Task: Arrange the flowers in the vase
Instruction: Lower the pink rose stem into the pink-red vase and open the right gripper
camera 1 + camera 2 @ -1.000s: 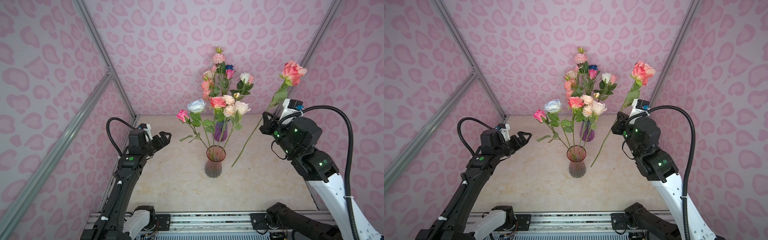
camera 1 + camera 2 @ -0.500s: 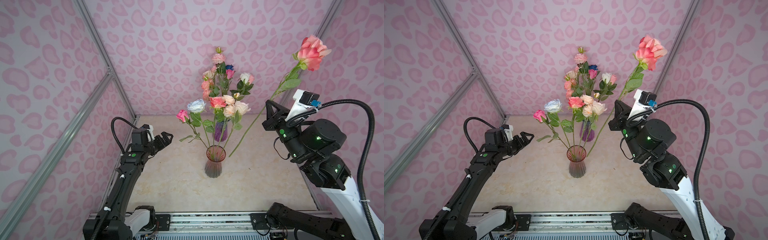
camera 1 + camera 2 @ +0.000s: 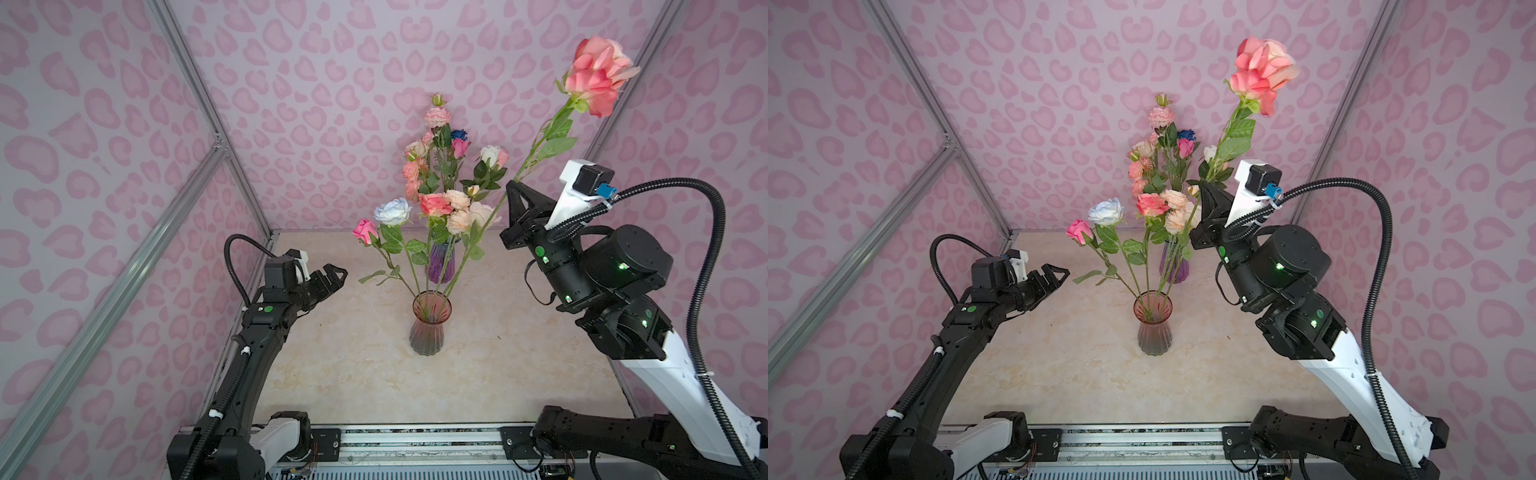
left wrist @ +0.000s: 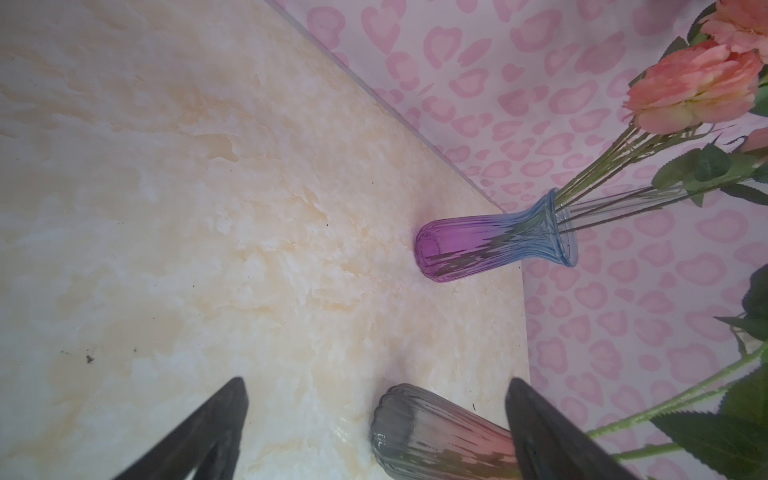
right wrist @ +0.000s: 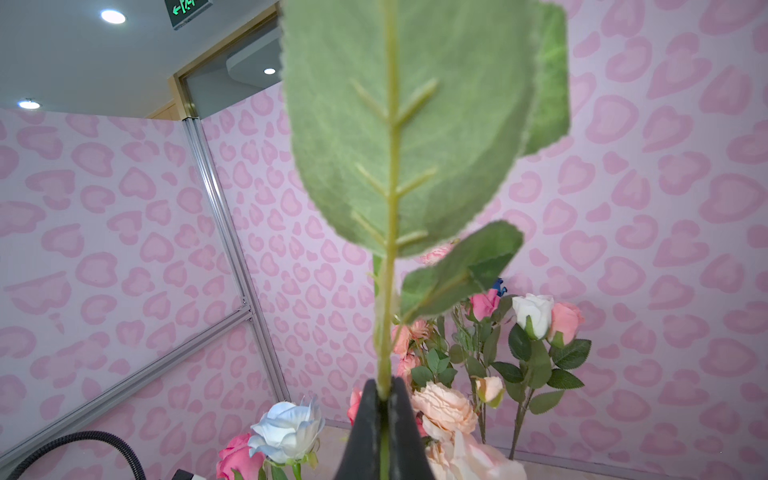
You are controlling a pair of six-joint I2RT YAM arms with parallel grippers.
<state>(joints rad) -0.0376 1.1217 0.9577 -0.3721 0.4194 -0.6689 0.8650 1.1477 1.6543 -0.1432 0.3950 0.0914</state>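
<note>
Left fingers (image 3: 332, 277): held apart, empty, above the desk (image 3: 353, 374). Vase (image 3: 428, 328): set mid-desk, several flowers (image 3: 392, 212) held. Rose (image 3: 598, 79): clamped mid-stem by right fingers (image 3: 514, 190), slanted toward the vase. Risk: rim missed, or vase tipped by the slanted stem.

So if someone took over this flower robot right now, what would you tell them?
Left claw: open, empty, beside the red vase.
Right claw: shut on the stem of a pink rose, held high, stem slanting down towards that vase.
Done: several roses stand in the red vase.
Left: seat this rose; probably move those in the purple vase behind.
</note>
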